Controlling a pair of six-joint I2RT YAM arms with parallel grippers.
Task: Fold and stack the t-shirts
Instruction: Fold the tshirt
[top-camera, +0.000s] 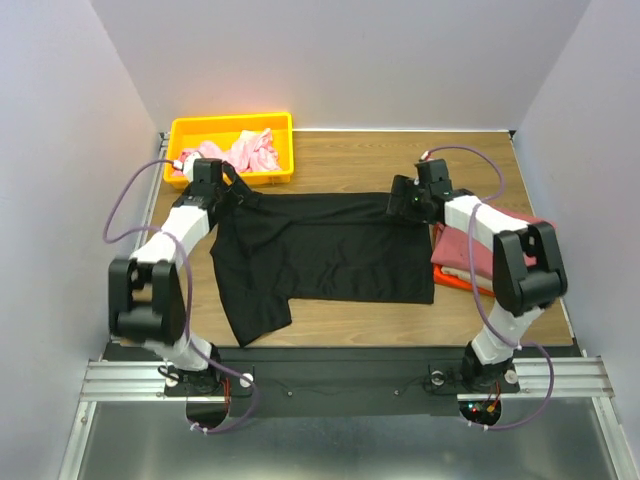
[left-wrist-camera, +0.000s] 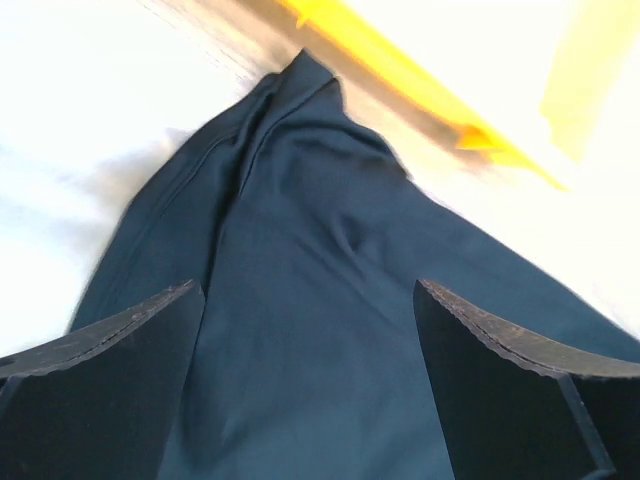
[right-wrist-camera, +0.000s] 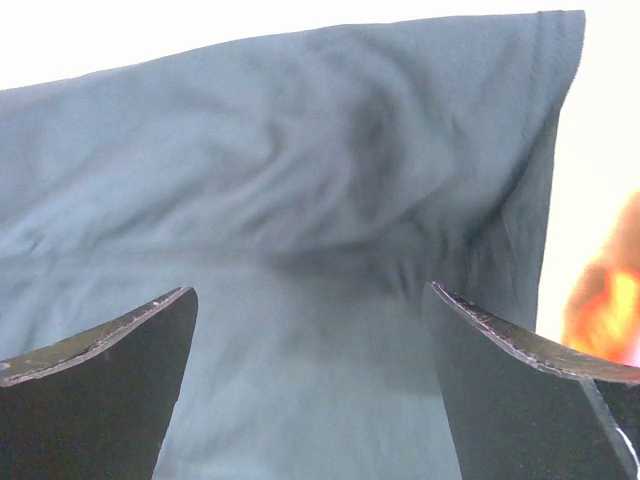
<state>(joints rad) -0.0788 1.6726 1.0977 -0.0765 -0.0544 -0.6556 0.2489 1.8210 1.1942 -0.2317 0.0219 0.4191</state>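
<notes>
The black tee (top-camera: 330, 255) lies folded in half on the wooden surface (top-camera: 350, 160). The left claw (top-camera: 226, 192) sits over its far left corner, the right claw (top-camera: 404, 205) over its far right; both gape open, cloth beneath.

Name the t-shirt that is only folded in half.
The black tee, laid across the table. The pink tee is bunched in the bin; the red tee and orange tee lie folded, stacked at the right.

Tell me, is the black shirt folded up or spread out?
Folded in half lengthwise. The black shirt lies flat across the table, with one sleeve sticking out at the near left. A lengthwise fold runs along the far edge.
</notes>
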